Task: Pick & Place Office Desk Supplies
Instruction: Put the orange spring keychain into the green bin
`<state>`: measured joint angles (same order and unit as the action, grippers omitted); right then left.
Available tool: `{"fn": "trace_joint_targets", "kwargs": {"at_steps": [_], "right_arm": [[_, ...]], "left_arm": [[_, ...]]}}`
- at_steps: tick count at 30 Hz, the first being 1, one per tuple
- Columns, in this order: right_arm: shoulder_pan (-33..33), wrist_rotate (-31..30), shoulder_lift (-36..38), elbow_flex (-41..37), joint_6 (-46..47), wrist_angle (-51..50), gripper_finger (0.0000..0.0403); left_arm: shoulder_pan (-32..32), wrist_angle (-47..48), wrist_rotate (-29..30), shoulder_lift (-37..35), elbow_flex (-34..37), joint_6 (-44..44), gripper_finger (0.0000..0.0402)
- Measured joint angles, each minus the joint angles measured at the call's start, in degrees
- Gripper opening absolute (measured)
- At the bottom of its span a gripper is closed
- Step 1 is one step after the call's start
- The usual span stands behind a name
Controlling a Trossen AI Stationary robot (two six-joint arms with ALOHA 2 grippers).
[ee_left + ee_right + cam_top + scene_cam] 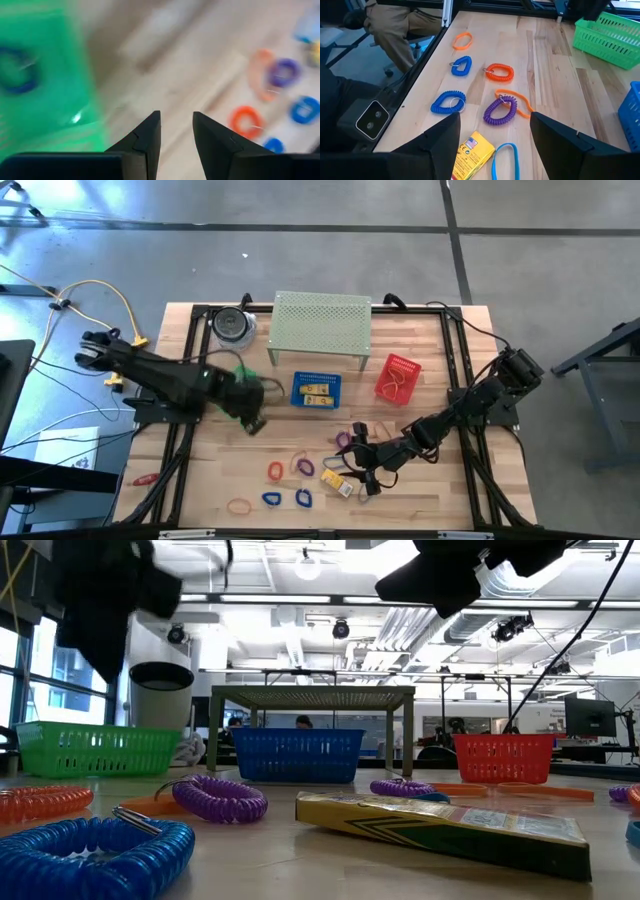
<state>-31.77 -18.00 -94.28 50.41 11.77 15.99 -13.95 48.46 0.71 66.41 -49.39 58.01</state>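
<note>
Right wrist view: the right gripper (492, 145) is seen with fingers spread wide and empty, held still well above the table, with a purple coil (500, 110) and blue coil (448, 101) just beyond on the table (555, 75). Left gripper (176, 135) is parted, nothing held, beside the green basket (45, 75).

The step in hand is judged to be the left gripper's move from the green basket to the coils at the front for the next one. The fingers should be squared across that coil and lowered until both straddle it; anything lying beside it should be kept out of the closing jaws.
</note>
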Motion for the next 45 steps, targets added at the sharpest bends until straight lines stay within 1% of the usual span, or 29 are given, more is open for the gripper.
{"fn": "trace_joint_targets", "kwargs": {"at_steps": [4,8,13,18,22,26,32,35,38,40,45], "right_arm": [[0.0,0.1,0.0,0.0,0.6,-0.1,0.0231],[0.0,0.1,0.0,0.0,0.6,0.0,0.0231],[0.0,0.1,0.0,0.0,0.6,0.1,0.0231],[0.0,0.0,0.0,0.0,0.6,0.1,0.0231],[0.0,0.0,0.0,0.0,0.5,0.1,0.0231],[0.0,0.0,0.0,0.0,0.4,0.0,0.0231],[0.0,0.1,0.0,0.0,0.4,-0.2,0.0231],[0.0,0.0,0.0,0.0,0.4,0.0,0.0231],[0.0,0.0,0.0,0.0,0.2,0.1,0.0231],[0.0,0.0,0.0,0.0,0.0,0.1,0.0231],[-0.2,0.0,0.0,0.0,1.6,-0.3,0.0231]], "left_arm": [[-10.3,-9.3,6.9,0.6,0.0,-2.5,0.0109],[-18.9,-15.6,13.9,2.9,0.0,-4.7,0.0109],[-25.0,-17.9,17.6,7.4,0.0,-5.8,0.0109],[-26.9,-18.1,18.7,12.1,0.0,-7.6,0.0109],[-27.3,-19.7,18.8,15.0,0.0,-8.8,0.0109],[-27.1,-23.5,18.7,15.5,-0.6,-12.0,0.0109],[-27.3,-25.3,20.7,15.5,-5.9,-20.2,0.0108],[-27.6,-26.1,20.7,15.5,-7.9,-23.9,0.0108],[-27.8,-26.1,21.0,15.5,-8.6,-24.7,0.0108],[-28.2,-26.1,22.2,15.8,-8.6,-24.6,0.0108],[-29.8,-27.0,25.5,19.8,-8.7,-23.7,0.0108]]}}
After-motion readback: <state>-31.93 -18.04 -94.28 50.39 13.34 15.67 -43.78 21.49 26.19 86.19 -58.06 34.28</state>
